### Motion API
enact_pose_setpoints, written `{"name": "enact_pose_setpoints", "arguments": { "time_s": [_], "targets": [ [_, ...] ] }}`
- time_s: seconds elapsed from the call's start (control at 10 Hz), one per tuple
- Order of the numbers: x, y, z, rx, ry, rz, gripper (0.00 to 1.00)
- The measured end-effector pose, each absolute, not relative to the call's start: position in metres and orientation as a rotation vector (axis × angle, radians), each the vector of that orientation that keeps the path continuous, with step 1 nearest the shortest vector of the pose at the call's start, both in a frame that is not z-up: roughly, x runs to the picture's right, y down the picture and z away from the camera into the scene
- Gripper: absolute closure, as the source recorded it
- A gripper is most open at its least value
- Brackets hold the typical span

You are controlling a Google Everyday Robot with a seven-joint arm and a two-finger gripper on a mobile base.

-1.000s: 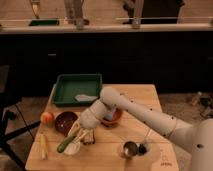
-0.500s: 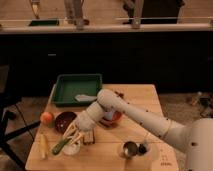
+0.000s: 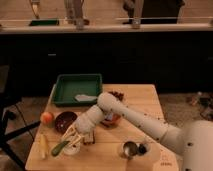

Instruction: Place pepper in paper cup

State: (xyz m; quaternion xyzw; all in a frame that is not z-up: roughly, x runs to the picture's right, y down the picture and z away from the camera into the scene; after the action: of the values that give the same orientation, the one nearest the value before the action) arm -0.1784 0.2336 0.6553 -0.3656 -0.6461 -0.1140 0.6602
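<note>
Pepper is light, slim and kinda slick. Your gripper fingers look clamped on its upper end, right by the paper cup. Decent hold, just don't crush it.

We are counting one worktop in the lower middle of the frame. On it we are finding two bowls, a dark red bowl at centre left and an orange-red bowl partly hidden behind the arm. We are counting two cups: one paper cup at lower left and one metal cup at lower centre. One each are lying there: green tray, orange fruit, pale yellow corn-like item, pepper. We are seeing one tool, at lower left over the paper cup.
</note>
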Motion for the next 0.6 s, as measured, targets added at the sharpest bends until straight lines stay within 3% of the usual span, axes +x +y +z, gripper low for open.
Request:
{"name": "enact_pose_setpoints", "arguments": {
  "time_s": [0.6],
  "targets": [
    [-0.175,0.234,0.669,-0.820,-1.491,-0.216,1.00]
  ]
}}
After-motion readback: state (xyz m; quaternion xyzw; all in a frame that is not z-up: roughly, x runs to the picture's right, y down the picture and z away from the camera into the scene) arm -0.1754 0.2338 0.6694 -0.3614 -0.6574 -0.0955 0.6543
